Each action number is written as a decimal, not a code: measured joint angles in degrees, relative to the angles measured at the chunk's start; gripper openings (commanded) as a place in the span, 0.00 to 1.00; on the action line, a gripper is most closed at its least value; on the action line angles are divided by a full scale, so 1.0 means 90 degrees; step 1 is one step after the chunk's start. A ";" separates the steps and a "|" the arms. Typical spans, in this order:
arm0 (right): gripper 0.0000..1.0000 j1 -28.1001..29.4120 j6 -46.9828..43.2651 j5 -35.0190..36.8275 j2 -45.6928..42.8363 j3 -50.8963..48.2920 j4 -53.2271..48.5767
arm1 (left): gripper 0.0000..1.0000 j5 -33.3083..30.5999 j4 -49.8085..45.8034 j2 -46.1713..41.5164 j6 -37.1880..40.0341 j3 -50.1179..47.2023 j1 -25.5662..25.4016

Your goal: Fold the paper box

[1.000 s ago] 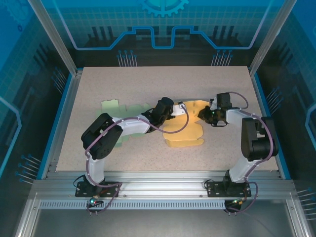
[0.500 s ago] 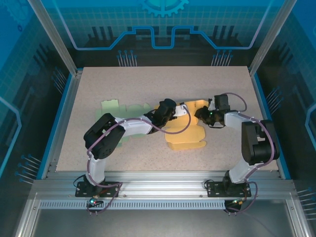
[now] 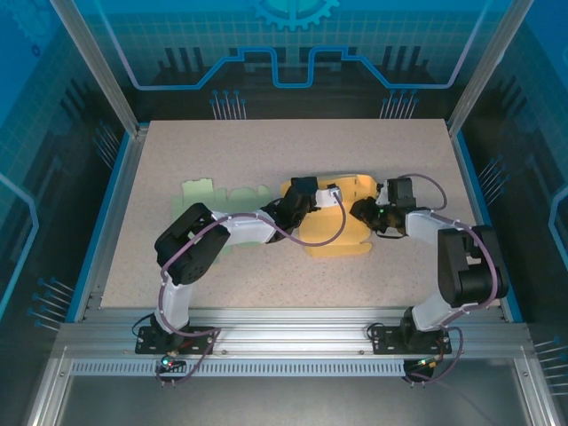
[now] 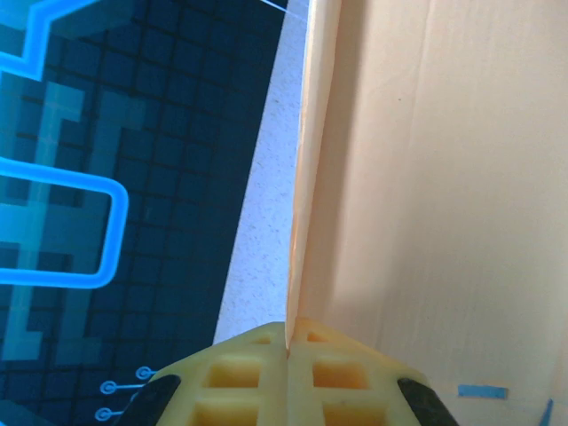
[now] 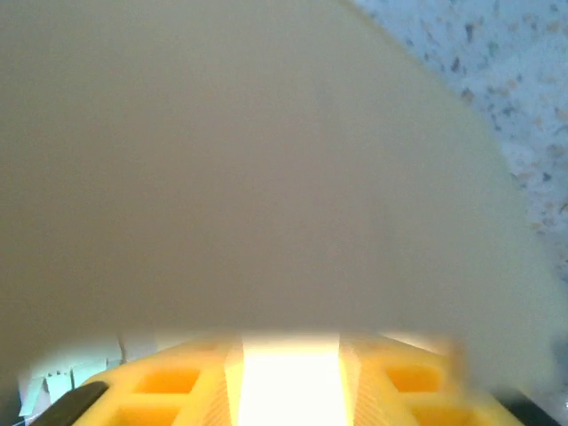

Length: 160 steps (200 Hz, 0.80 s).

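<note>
top external view: a flat green sheet [image 3: 213, 193] lies on the left of the table [image 3: 293, 146]. just right of it the left gripper [image 3: 300, 188] reaches the far edge of the yellow paper box [image 3: 342, 241], which sits partly folded near the table's middle, one side raised. the right gripper [image 3: 362, 211] meets the box at its right side. left wrist view: the left gripper [image 4: 288, 342] is closed tight on the thin edge of an upright box panel. right wrist view: the right gripper [image 5: 290, 355] has its fingers slightly apart, with a blurred box panel close in front.
</note>
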 measured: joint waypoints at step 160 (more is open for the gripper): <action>0.58 -0.2455 -0.1280 0.0240 -0.2652 0.0372 -0.2040 | 0.00 0.0010 0.1464 0.0012 0.0862 -0.0644 0.0000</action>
